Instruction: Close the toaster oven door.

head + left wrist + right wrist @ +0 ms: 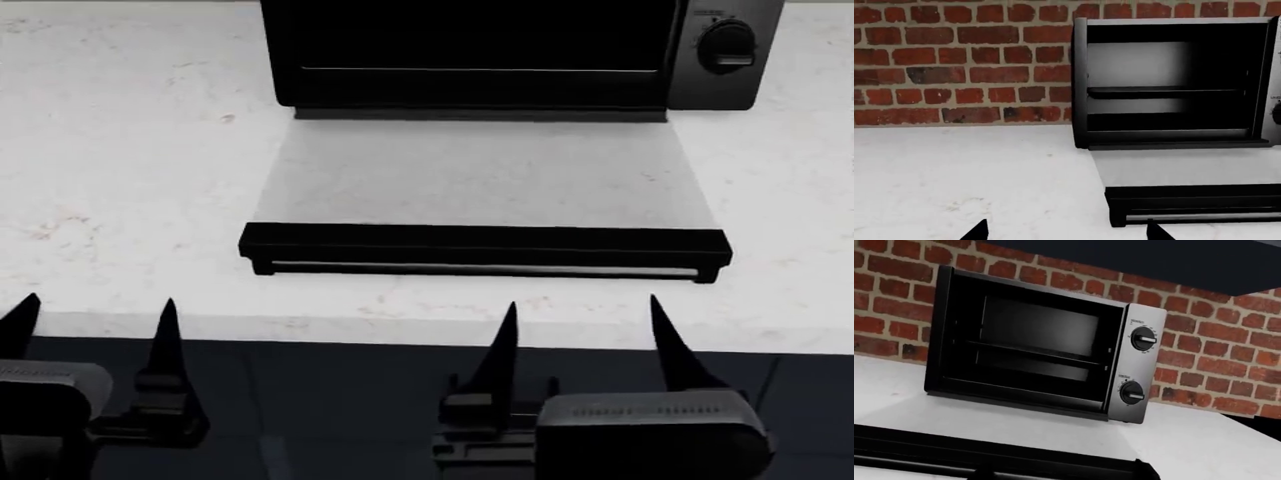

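Head view: our left gripper (pixel 91 318) & right gripper (pixel 582 318) both spread, empty, short of counter edge (pixel 400 328); toaster oven door (pixel 483 180) lies flat just beyond, toaster oven (pixel 507 50) behind.

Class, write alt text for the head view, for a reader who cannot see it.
A black toaster oven sits on a white countertop with its door folded flat open. Both grippers, left and right, hover open at the counter's edge.
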You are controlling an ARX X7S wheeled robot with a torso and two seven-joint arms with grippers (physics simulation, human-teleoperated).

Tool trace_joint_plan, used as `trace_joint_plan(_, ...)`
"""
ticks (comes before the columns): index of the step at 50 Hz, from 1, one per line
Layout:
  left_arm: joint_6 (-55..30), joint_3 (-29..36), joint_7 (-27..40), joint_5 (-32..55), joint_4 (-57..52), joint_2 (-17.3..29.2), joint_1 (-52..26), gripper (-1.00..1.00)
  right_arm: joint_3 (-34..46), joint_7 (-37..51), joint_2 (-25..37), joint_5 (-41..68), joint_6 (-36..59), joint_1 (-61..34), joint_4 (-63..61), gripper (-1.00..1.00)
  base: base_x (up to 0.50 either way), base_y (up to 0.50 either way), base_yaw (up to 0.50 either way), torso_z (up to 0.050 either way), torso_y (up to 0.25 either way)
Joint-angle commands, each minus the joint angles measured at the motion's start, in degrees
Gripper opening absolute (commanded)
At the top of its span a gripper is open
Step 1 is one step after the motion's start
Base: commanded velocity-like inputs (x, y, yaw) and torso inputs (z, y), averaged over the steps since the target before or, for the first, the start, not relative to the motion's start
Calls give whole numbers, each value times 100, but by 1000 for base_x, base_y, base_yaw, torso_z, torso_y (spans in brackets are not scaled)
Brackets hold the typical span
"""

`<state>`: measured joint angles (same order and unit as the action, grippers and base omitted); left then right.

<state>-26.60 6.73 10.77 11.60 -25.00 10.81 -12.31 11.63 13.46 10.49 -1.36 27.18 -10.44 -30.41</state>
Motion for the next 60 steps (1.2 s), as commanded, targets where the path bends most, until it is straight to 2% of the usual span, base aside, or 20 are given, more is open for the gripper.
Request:
trace_joint_plan(1,-20,48,59,6,-50,42,-12,100,-43,75,28,45,-48,-8,3,100,0,0,0,0,0)
trace_joint_plan(20,-14,109,147,24,-117,95,16,100,-71,164,82,134,-192,102,-48,100,184,463,0,0,0)
trace_joint_plan(26,5,154,132,29,-103,127,5,100,-105,180,99,191,-252,128,-102,100,8,9,0,0,0)
trace_joint_plan(35,35,194,153,21,-107,162,0,100,-142,207,115,258,-151,89,-149,100,0,0,0,48,0)
trace_joint_plan(44,73,210,184,28,-127,185,7,100,-141,209,134,326,-221,90,-49,100,0,0,0,0,0)
trace_joint_plan(54,65,229,225,55,-102,189,-5,100,-68,263,149,293,-201,77,9,100,488,0,0,0,0)
trace_joint_plan(60,61,224,286,40,-109,198,-2,100,-38,292,180,270,-279,109,2,100,0,0,0,0,0)
